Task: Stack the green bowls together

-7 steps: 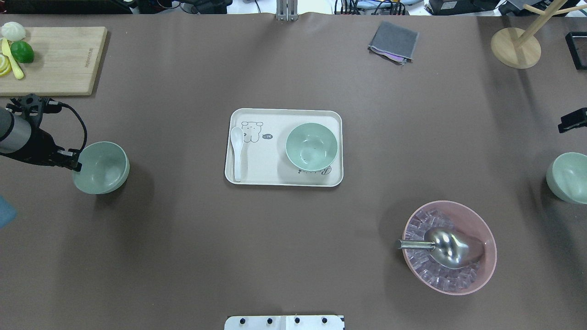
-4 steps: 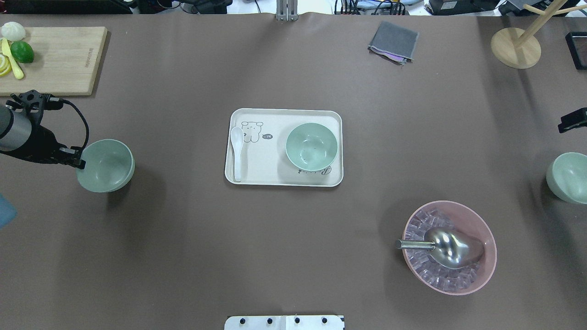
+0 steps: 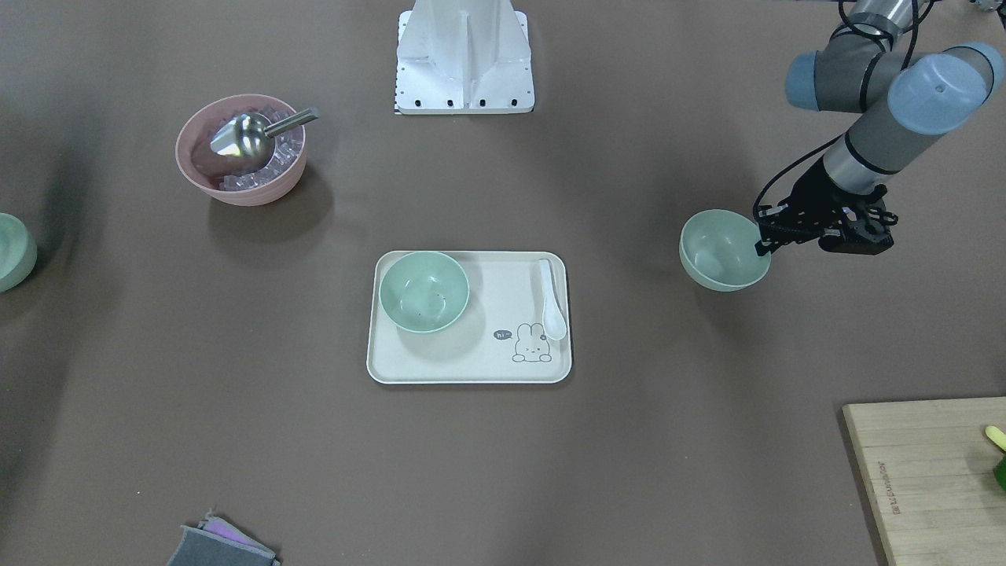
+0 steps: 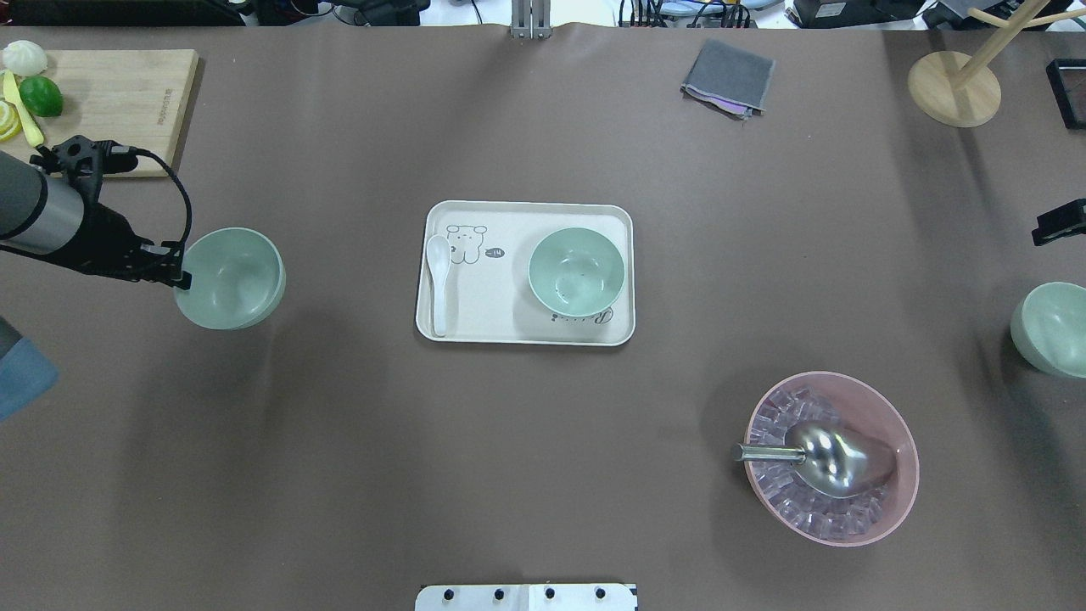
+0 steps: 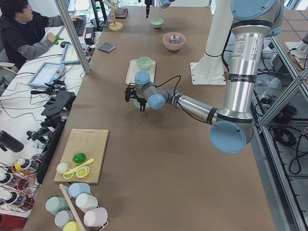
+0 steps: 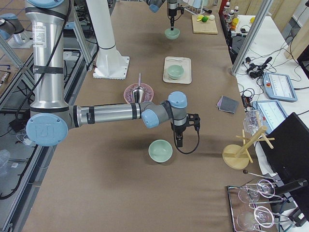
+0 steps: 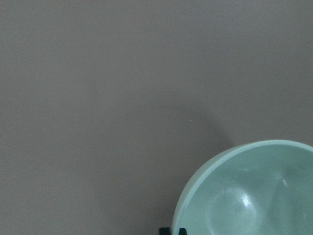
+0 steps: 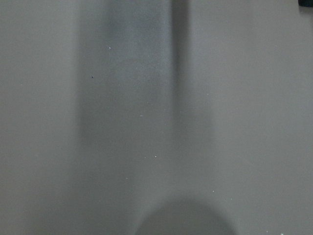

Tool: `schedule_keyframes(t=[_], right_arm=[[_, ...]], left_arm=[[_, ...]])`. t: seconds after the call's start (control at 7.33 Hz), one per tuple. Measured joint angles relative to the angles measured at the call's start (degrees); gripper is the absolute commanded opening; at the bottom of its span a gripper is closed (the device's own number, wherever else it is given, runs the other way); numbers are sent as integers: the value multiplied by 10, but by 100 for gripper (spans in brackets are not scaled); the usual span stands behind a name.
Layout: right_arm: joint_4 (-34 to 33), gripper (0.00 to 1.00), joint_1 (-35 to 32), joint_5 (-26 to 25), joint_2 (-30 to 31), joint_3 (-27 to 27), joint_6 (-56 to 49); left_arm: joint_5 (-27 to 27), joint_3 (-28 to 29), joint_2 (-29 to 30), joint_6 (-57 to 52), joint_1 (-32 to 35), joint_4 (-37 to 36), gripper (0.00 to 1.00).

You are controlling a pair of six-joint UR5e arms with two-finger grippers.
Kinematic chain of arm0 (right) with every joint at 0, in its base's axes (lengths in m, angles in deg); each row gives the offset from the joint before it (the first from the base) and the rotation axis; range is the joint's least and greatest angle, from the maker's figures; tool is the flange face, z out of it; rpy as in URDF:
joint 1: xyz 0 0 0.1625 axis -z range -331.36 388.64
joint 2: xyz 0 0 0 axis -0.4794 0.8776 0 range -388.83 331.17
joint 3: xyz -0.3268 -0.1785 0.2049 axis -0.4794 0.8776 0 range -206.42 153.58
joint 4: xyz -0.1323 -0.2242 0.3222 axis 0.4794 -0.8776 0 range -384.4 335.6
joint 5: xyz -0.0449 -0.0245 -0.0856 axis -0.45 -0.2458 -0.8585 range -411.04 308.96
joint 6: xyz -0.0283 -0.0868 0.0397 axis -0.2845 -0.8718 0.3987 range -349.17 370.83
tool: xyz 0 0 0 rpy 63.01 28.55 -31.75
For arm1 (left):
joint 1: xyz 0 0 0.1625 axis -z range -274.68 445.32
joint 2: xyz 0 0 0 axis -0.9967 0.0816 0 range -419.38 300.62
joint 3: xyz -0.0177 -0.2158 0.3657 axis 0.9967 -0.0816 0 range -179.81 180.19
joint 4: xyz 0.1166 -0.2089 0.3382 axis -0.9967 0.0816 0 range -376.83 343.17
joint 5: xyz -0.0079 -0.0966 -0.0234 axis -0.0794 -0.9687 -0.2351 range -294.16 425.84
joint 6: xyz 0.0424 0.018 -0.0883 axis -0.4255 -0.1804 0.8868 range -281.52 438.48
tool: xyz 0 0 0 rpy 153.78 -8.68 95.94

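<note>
1. One green bowl [image 4: 231, 278] is gripped at its rim by the left gripper [image 4: 181, 278], on the table's left side between the cutting board and the tray. The jaws pinch the rim edge nearest the arm. The bowl's mouth faces up, and its shadow falls apart from it on the table, so it hangs clear of the surface.
2. A second green bowl [image 4: 577, 271] stands upright in the right half of the cream tray [image 4: 492, 310], near the middle of the table.
3. The third green bowl [image 4: 1052, 329] sits on the table at the far right edge of the overhead view, partly cut off there.
4. The right gripper [image 6: 179, 141] points down over the table just beside that third bowl without touching it. Only the side view shows its fingers, so I cannot tell how its jaws stand.
5. A white spoon [image 4: 439, 284] lies along the tray's left side, next to a printed cartoon animal.
6. A pink bowl [image 4: 904, 441] stands on the near right of the table, well apart from the tray. It holds clear ice cubes and a metal scoop [image 4: 836, 458] whose handle sticks out over the rim.
7. A wooden cutting board [image 4: 110, 110] lies in the far left corner with a lime [image 4: 41, 96] and lemon slices on it.
8. A folded grey cloth [image 4: 728, 76] lies at the far edge, and a round wooden stand [image 4: 954, 87] is in the far right corner.
</note>
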State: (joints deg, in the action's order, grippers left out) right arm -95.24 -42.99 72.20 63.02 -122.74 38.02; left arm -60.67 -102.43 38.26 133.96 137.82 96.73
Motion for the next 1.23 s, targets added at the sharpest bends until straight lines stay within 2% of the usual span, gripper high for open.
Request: schedule_keyframes(t=[0.27,0.55,0.82,1.23], right_arm=[[3,100,0,0,1,0,0],[7,100,0,0,2,0,0],[8,100,0,0,3,0,0],[8,100,0,0,3,1,0]], left_arm=[[4,-37,77,52,-22,-117,0],[8,-45,168,122,-62,-208,0],[16,-37,233,193,-97,-238,0],[46,12,315,275,-132,-243,0]])
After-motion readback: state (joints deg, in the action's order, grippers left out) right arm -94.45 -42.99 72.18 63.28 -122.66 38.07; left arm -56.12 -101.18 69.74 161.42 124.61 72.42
